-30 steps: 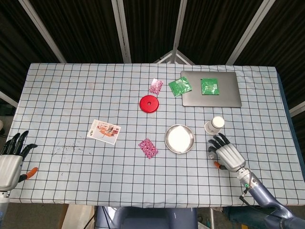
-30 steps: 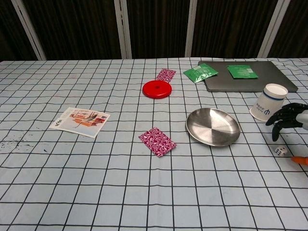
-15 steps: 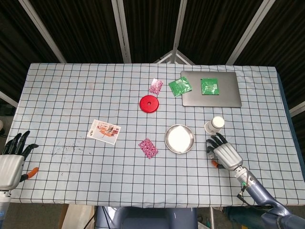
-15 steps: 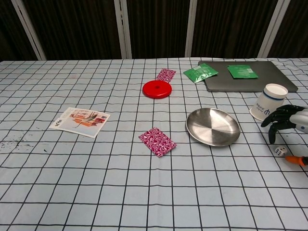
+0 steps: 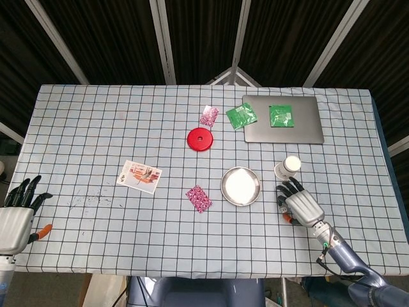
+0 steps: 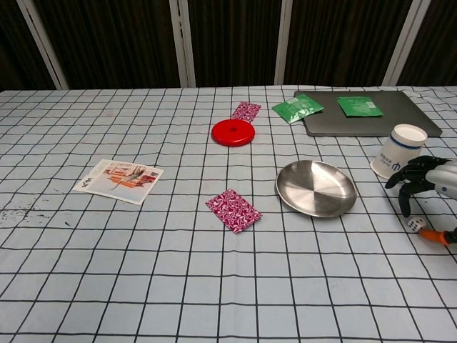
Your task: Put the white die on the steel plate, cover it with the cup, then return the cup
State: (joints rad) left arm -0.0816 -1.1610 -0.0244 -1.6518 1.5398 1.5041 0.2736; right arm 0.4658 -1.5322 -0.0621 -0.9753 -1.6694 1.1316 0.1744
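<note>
While its fingers curl downward, the right hand (image 6: pixel 423 179) is down at the table with the white die (image 6: pixel 413 224) between its thumb and finger.

The right hand (image 5: pixel 299 203) lay on the table near the cup (image 5: pixel 289 167) and the shiny plate (image 5: pixel 240 185), fingers half closed.

A bench (image 5: pixel 96 128) stood covered in a pale blue cloth with a black grid of lines. Behind it hung dark corrugated panels (image 5: pixel 198 38), split by slanted light metal struts (image 5: pixel 161 41). The light fell evenly, without hard shadows on the cloth.
</note>
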